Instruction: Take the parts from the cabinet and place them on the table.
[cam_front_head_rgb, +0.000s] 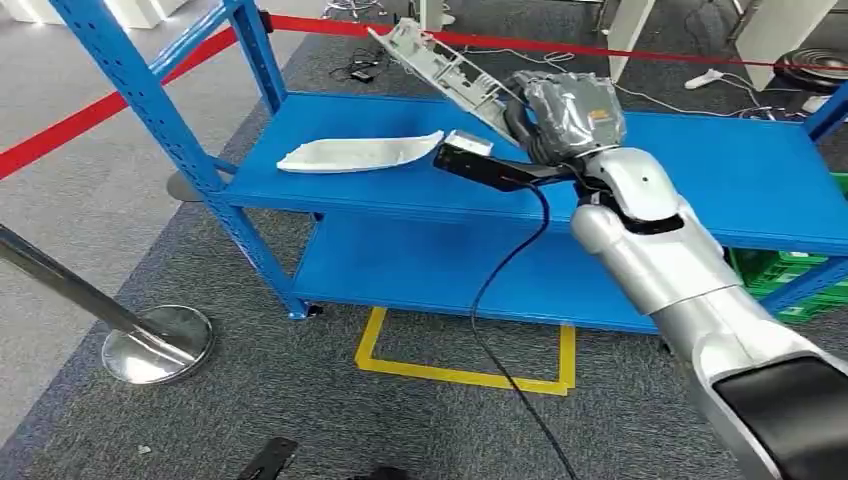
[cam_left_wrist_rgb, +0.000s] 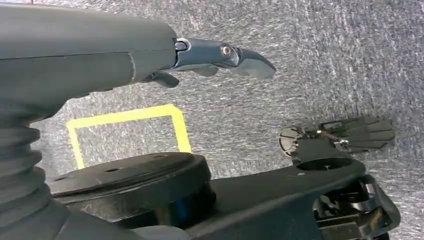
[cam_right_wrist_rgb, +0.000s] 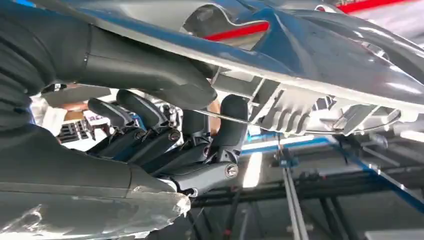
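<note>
Gripping one long grey part (cam_front_head_rgb: 450, 65) in the right hand (cam_front_head_rgb: 565, 115), fingers (cam_right_wrist_rgb: 150, 135) wrapped around it, tilted above the blue cabinet (cam_front_head_rgb: 700, 160) where a second white part (cam_front_head_rgb: 355, 153) is lying; likely needing next a turn toward the table, left hand (cam_left_wrist_rgb: 220, 57) hanging loosely spread, holding nothing.

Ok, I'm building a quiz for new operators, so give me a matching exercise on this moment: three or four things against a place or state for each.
Things:
1. grey ribbed part
2. white curved part
3. left hand
4. yellow tape square

States:
A. lying on the top blue shelf
B. on the carpet
C. hanging over the floor, holding nothing
D. lifted, held in the right hand

Pairs: 1-D, 2-A, 3-C, 4-B
</note>
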